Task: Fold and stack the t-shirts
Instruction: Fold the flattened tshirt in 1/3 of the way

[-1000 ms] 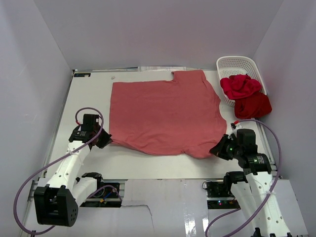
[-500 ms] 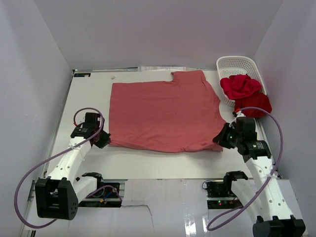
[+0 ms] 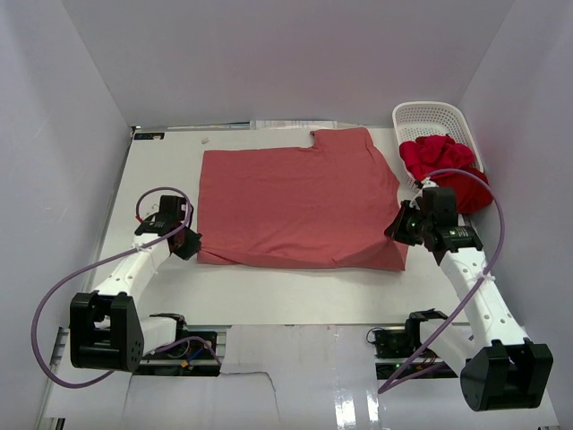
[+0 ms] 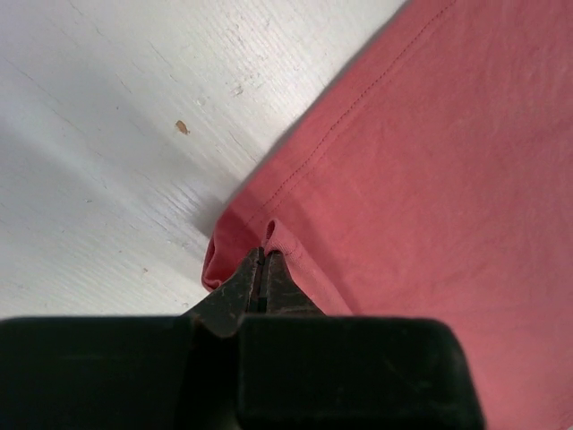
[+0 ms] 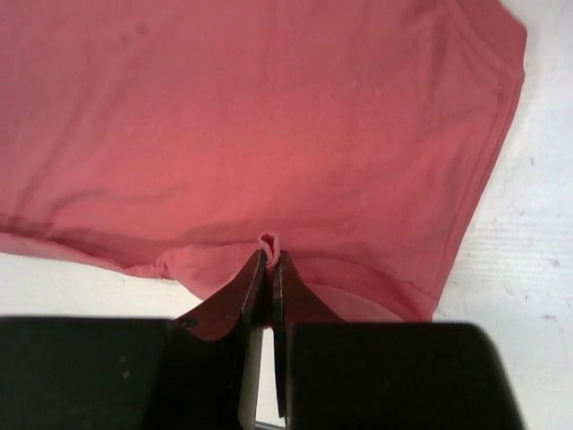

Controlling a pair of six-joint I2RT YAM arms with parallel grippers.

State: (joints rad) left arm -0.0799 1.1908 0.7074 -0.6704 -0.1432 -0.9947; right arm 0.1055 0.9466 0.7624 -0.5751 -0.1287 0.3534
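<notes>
White bench (image 3: 269,296): we see dusty salmon-red cloth t-shirt (image 3: 295,202) spread out; left claw (image 4: 262,269), right claw (image 5: 269,258) pinching near hem.

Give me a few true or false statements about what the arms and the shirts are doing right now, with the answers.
1. The left gripper is shut on the salmon shirt's edge. True.
2. The right gripper hangs open, clear of the cloth. False: it is shut, pinching the same shirt.
3. The crimson shirt sits bunched in the white basket. True.
4. The darker red shirt lies spread flat under the salmon one. False: it is bunched at the basket's near end.
</notes>
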